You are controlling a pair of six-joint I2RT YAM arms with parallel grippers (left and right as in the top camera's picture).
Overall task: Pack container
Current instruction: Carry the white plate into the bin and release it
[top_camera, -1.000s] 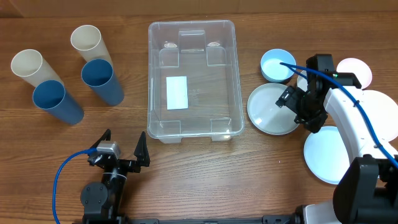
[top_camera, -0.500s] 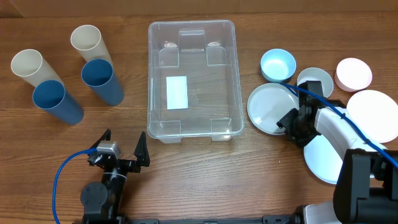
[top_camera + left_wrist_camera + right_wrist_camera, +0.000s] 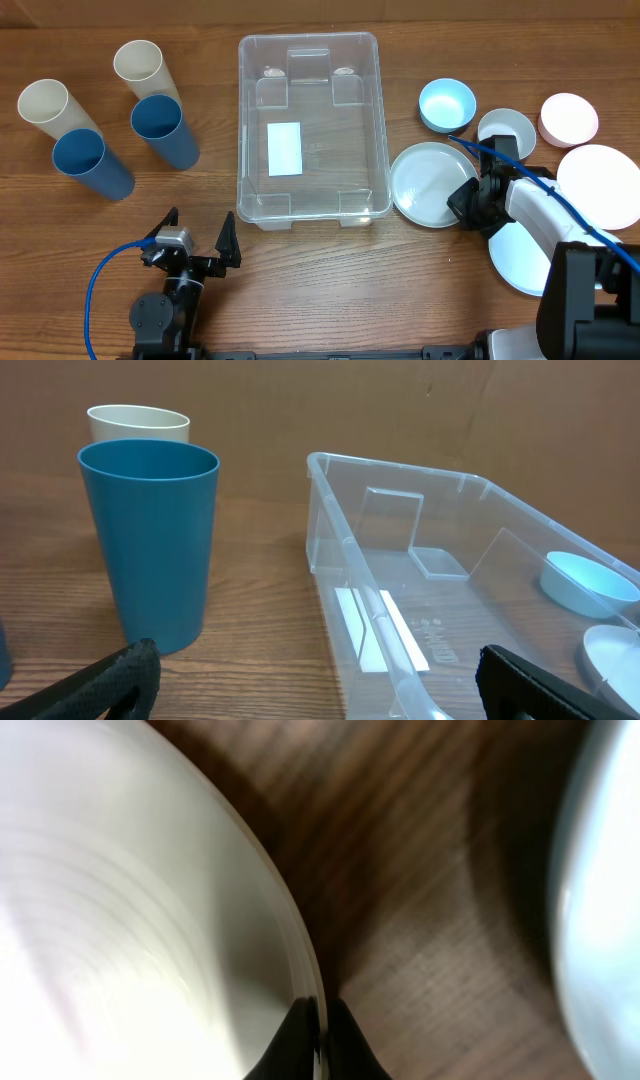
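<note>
The clear container (image 3: 310, 130) stands in the middle of the table with a white label (image 3: 285, 148) on its base; nothing lies in it. It shows at the right in the left wrist view, the container (image 3: 440, 590). Right of it lies a white plate (image 3: 428, 183). My right gripper (image 3: 468, 203) is shut on that plate's right rim; in the right wrist view the white plate (image 3: 130, 920) fills the left, its rim pinched between my right gripper (image 3: 319, 1030) fingers. My left gripper (image 3: 198, 235) stands open near the table's front edge, left of the container's near corner, holding nothing.
Two blue cups (image 3: 92, 163) (image 3: 163, 130) and two cream cups (image 3: 45, 103) (image 3: 140, 66) stand at the left. At the right sit a blue bowl (image 3: 446, 104), a small white bowl (image 3: 508, 131), a pink bowl (image 3: 568, 117) and two more white plates (image 3: 602, 185) (image 3: 520, 255).
My right gripper has dropped to the white plate's right rim and shut on it. The plate has shifted slightly left, toward the container. The left arm has not moved.
</note>
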